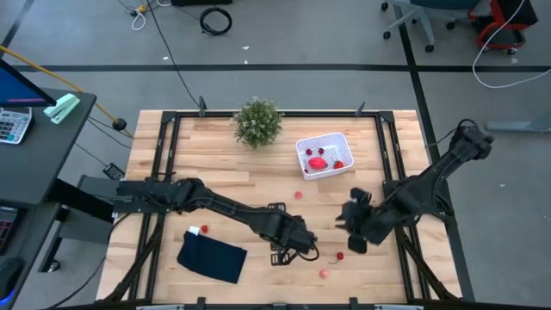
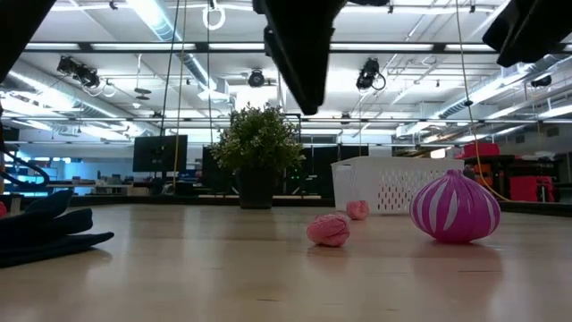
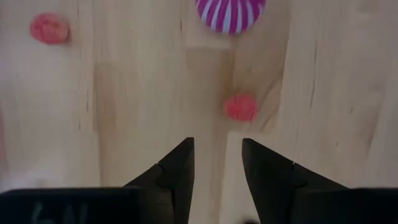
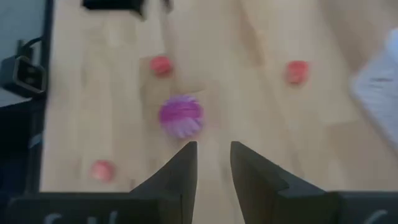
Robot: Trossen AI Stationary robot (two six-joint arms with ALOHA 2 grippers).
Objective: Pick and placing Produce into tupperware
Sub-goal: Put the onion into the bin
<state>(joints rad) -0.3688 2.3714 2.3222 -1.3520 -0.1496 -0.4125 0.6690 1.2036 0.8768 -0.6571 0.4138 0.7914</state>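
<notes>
L gripper [image 3: 217, 158], jaws part open w/ nothing between them, hangs over the table front, red berry [image 3: 240, 107] just ahead & slightly off its centreline, nearer it than the empty, part-open R gripper [image 4: 213, 158]; basket [image 1: 324, 154] well back.
</notes>
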